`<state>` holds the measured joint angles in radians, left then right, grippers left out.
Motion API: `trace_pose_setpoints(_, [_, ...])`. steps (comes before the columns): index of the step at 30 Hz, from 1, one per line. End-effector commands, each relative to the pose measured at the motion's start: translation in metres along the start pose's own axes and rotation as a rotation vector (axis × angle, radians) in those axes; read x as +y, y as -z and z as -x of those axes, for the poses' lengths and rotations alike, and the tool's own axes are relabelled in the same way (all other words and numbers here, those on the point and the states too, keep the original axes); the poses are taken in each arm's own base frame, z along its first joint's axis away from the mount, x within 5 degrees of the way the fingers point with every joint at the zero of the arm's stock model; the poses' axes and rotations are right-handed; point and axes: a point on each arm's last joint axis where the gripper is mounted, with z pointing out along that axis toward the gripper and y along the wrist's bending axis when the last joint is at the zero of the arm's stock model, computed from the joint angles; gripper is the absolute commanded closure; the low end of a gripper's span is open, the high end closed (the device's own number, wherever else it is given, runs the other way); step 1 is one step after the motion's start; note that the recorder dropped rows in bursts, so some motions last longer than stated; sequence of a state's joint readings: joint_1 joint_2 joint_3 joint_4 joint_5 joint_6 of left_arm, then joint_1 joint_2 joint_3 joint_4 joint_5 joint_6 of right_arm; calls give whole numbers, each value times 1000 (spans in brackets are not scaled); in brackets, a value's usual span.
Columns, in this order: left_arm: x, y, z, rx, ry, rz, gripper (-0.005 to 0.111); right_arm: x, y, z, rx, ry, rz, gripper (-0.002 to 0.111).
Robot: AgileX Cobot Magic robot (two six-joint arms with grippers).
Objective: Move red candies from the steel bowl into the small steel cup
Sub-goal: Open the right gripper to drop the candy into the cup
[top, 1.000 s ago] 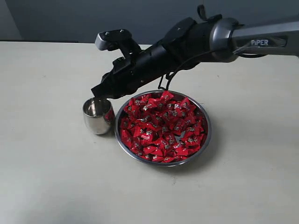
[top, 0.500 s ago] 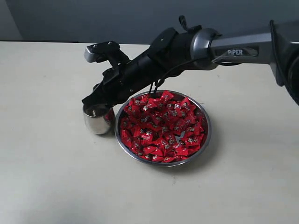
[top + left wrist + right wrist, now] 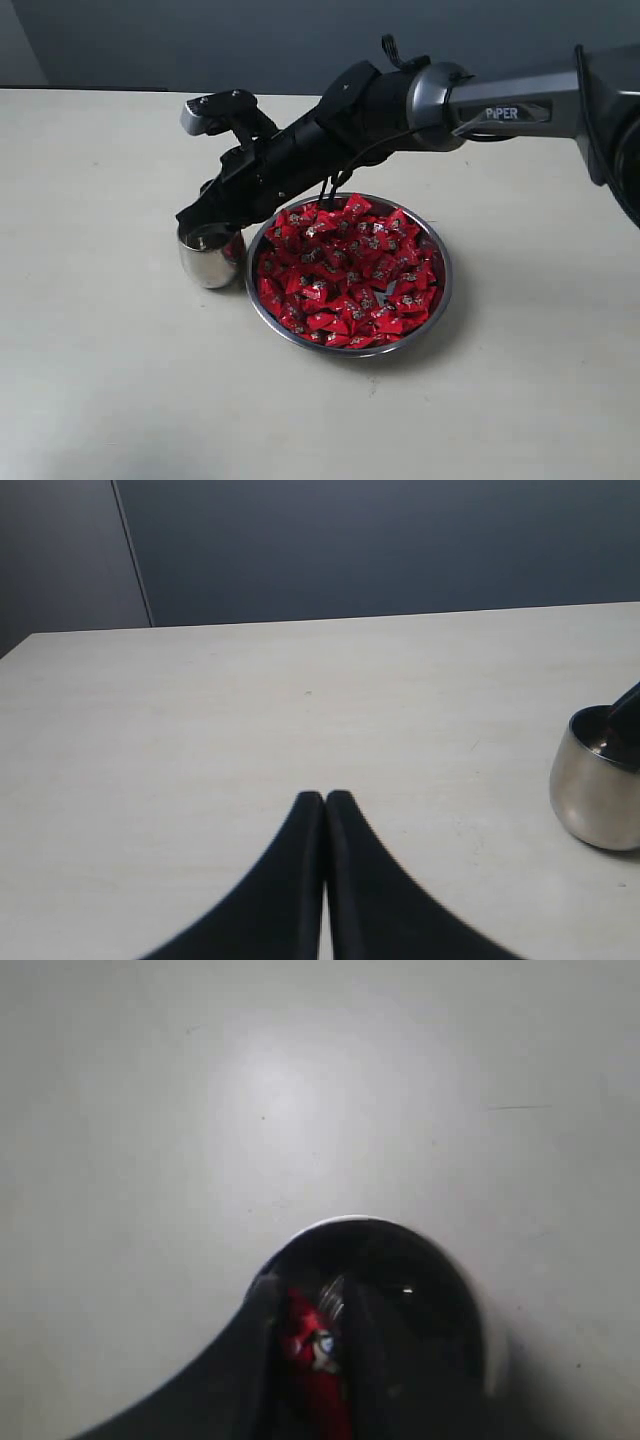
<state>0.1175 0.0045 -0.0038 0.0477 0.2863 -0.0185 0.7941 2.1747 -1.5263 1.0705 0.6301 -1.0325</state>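
- Now pinching one red candy (image 3: 312,1345) between the jaws of the right gripper (image 3: 192,220), the wrapper filling the narrow gap between both fingers.
- Hovering those jaws right over the mouth of the small steel cup (image 3: 207,258), tips at about rim level, cup standing upright directly beneath them.
- Reaching across the steel bowl (image 3: 446,275), which is sitting just behind the jaws under the forearm, its rim close beside the cup; touching or apart, cannot tell.
- Lying heaped in that bowl, back of the jaws: many more red candies (image 3: 345,275).
- Pressing the jaws of the left gripper (image 3: 325,802) fully together, well above the table (image 3: 200,730), the cup standing ahead of the tips and off to one side, well apart.
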Motion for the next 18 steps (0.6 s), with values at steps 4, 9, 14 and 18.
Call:
trace_pose_setpoints(4, [0, 0, -1, -2, 3, 0, 106, -1, 1, 3, -12, -10, -15, 71])
trace_pose_setpoints(9, [0, 0, -1, -2, 3, 0, 106, -1, 1, 3, -12, -10, -15, 72])
trace_pose_setpoints(14, [0, 0, -1, -2, 3, 0, 106, 4, 12, 10, -35, 15, -23, 72])
trace_pose_setpoints(18, [0, 0, -1, -2, 3, 0, 106, 11, 35, 25, -76, 68, -73, 72])
